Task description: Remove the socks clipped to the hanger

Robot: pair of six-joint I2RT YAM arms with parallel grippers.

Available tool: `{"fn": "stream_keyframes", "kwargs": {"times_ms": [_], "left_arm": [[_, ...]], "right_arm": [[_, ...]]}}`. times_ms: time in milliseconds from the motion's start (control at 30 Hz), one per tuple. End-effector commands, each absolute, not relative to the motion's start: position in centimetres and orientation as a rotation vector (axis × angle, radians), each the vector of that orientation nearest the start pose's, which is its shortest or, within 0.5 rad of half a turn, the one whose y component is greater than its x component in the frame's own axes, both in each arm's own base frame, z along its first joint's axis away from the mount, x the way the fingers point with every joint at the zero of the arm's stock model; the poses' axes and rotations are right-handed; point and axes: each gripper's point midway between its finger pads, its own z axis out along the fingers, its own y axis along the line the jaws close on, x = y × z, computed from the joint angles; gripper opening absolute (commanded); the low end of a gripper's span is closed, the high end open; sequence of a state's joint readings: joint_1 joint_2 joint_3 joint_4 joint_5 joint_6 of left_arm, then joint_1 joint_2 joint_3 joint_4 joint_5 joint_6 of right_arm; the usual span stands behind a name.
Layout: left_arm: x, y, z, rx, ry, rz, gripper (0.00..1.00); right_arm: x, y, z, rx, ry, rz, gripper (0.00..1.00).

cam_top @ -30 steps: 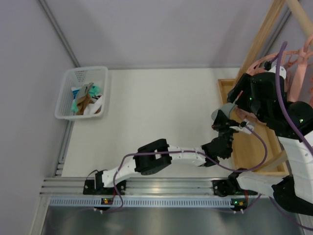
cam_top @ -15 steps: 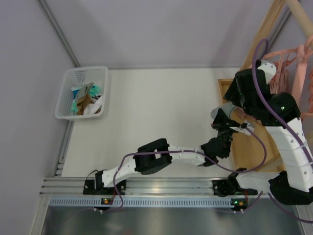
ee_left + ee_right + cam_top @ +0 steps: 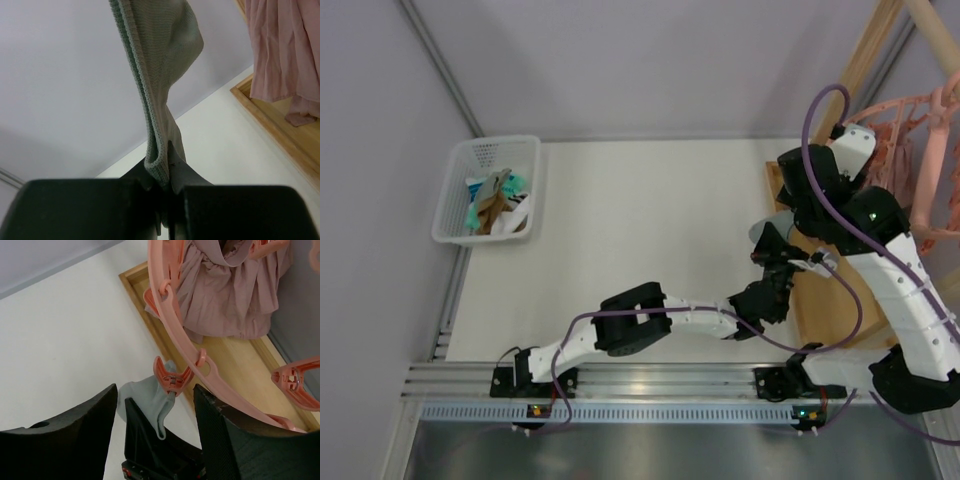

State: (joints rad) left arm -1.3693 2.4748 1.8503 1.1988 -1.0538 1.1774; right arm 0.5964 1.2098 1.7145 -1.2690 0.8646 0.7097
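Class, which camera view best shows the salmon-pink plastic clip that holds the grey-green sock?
The right wrist view: the salmon-pink plastic clip plainly pinches the grey-green knitted sock. The left wrist view shows only the sock; in the top view the clip cannot be made out.

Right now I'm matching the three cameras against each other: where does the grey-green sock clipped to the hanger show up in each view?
Top external: the grey-green sock is right of centre, just above the left gripper.
Left wrist: centre, hanging from the top edge down into the fingers.
Right wrist: lower centre, under a pink clip.
Shared landmark: the wooden tray beside the sock.
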Motion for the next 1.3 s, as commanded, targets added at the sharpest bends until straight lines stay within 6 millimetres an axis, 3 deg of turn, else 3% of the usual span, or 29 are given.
{"fn": "stream_keyframes", "kwargs": {"times_ms": [0,333,500,867,967,1033,1267], "left_arm": [[28.3,-51.4,28.3,0.457,1.173,0.297,0.00],[28.2,-51.1,28.8,0.441,1.177,0.279,0.00],[28.1,-51.0,28.4,0.442,1.186,0.280,0.00],[28.1,-50.8,28.5,0.435,1.193,0.280,0.00],[28.0,-50.8,28.4,0.436,1.195,0.281,0.00],[28.0,-50.8,28.3,0.437,1.197,0.282,0.00],[28.5,-49.8,28.0,0.403,1.230,0.265,0.00]], "right_arm": [[26.5,2.8,37.5,0.569,1.877,-0.256,0.59],[26.7,2.2,35.0,0.620,1.814,-0.293,0.55],[26.9,1.2,35.9,0.636,1.720,-0.314,0.52],[28.5,1.3,37.3,0.646,1.632,-0.350,0.48],[28.8,1.4,37.3,0.639,1.629,-0.374,0.24],[28.7,1.2,37.1,0.646,1.630,-0.386,0.00],[28.4,1.1,36.9,0.638,1.638,-0.379,0.00]]}}
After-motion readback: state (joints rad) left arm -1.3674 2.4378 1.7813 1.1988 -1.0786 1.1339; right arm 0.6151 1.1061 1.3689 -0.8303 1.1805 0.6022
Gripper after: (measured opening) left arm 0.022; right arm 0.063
